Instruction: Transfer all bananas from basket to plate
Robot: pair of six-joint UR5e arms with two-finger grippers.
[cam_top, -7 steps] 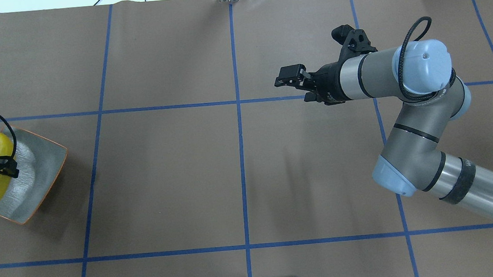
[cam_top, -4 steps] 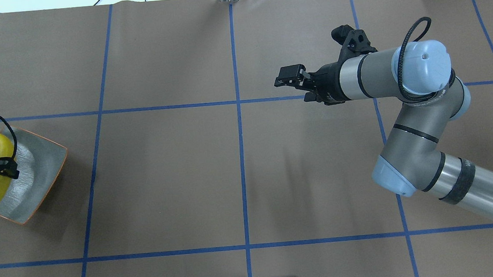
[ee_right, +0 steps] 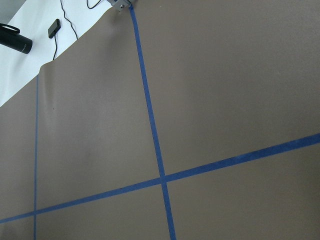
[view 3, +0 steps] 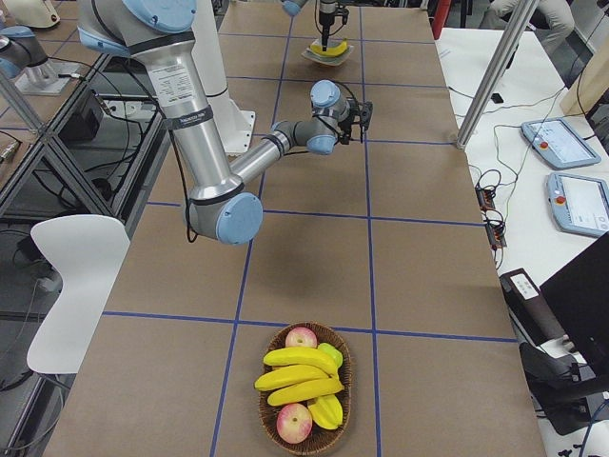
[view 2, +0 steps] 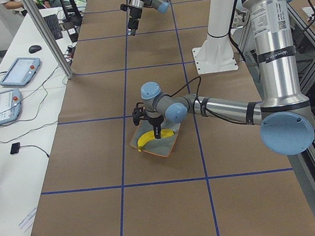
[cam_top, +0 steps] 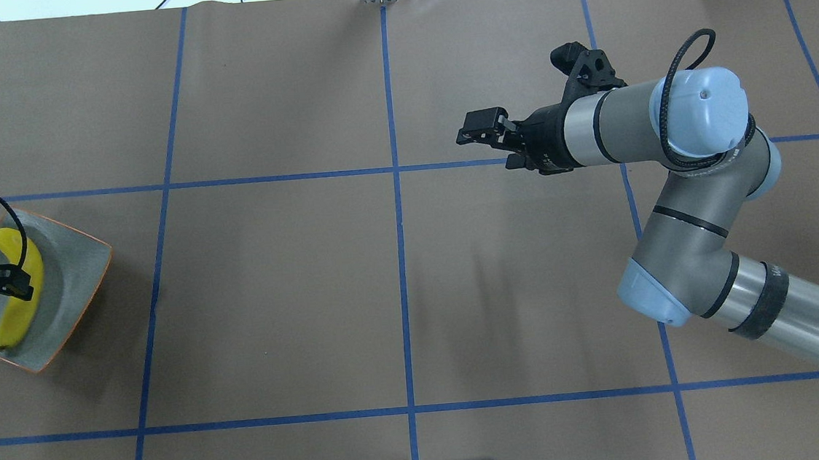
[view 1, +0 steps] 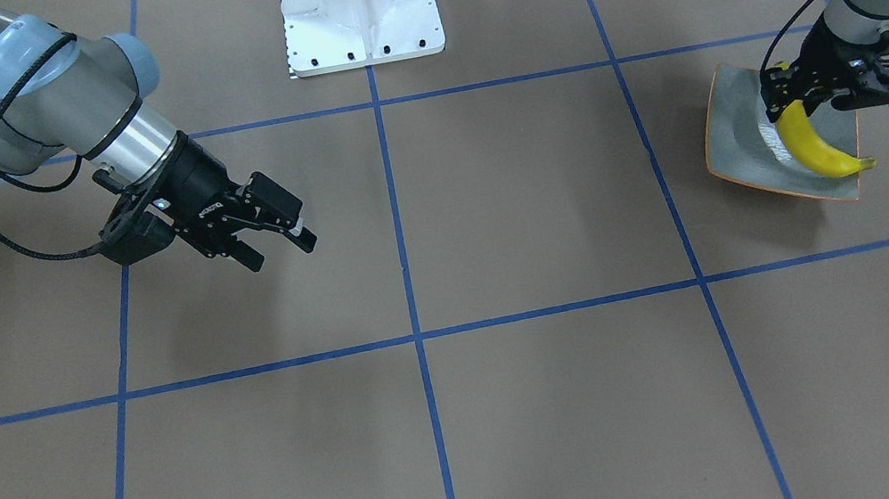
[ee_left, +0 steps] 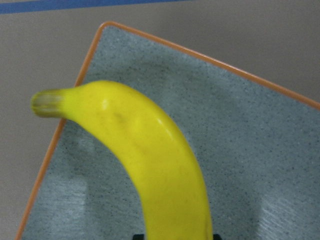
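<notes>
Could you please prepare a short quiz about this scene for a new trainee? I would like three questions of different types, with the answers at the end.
1. True or false: the right end effector is shut on a fruit.
2. Multiple choice: what is directly above the plate? A. the left end effector. B. the right end effector. C. nothing.
3. Short answer: how many bananas lie on the plate?

Key: 1. False, it is open and empty. 2. A. 3. One.
</notes>
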